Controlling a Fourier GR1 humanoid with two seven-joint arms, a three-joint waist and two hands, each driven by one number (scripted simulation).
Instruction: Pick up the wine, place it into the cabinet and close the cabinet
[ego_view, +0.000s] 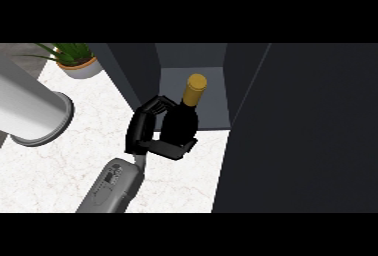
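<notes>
Wine bottle (184, 117) in left hand (148, 135)

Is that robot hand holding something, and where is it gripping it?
Yes: the hand holds the wine bottle, fingers curled round its dark body, below the gold-capped neck.

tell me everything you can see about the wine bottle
The wine bottle is dark, almost black, with a gold-yellow capped neck. It stands roughly upright, top leaning toward the open cabinet, right at its opening. The hand curls round its body, fingers on the left side and thumb across the lower front, hiding its base.
</notes>
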